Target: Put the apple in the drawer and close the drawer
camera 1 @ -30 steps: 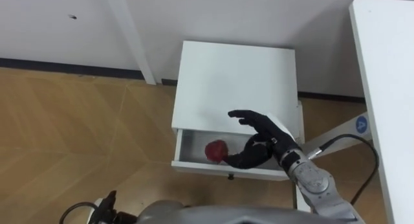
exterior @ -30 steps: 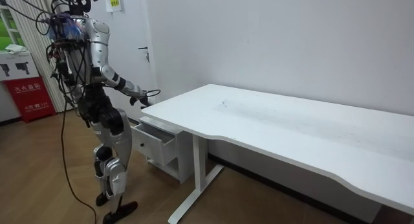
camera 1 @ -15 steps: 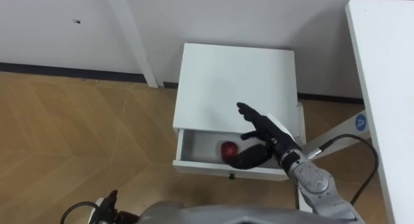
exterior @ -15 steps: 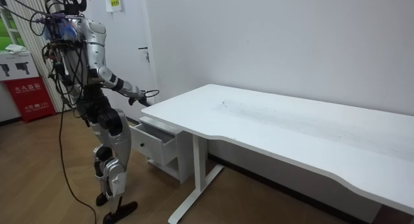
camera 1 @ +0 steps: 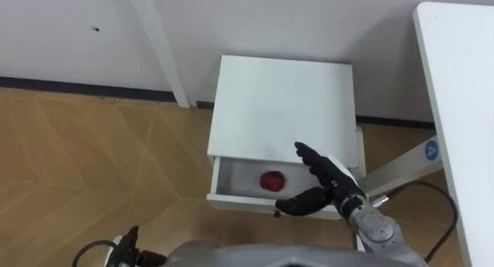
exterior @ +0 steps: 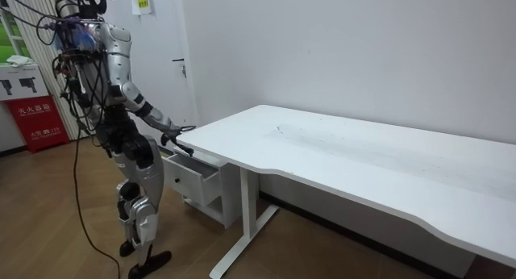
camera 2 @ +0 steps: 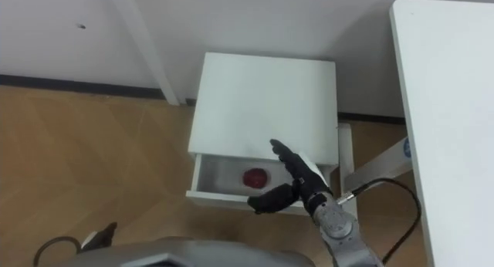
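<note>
Seen from the head camera, a low white cabinet with a flat square top [camera 1: 282, 105] stands against the white wall [camera 1: 309, 20] on a herringbone wooden floor [camera 1: 85, 159]. Its shallow white drawer [camera 1: 234, 179] is pulled out toward the robot. A small round red apple [camera 1: 271, 180] lies on the drawer's floor, near the middle, free of any grasp. The robot's black right hand [camera 1: 330, 185] hovers over the drawer's right end, at three o'clock from the apple and apart from it. Its fingers [camera 1: 309, 156] are stretched out and spread, the thumb held wide below them above the drawer's front edge, and nothing is in the hand. A large white desk top [camera 1: 457, 89] lies at three o'clock from the cabinet. From the room, the robot stands upright on both legs before the open drawer [exterior: 196, 179], at the desk's [exterior: 363, 154] end, right arm reaching forward and down.
</note>
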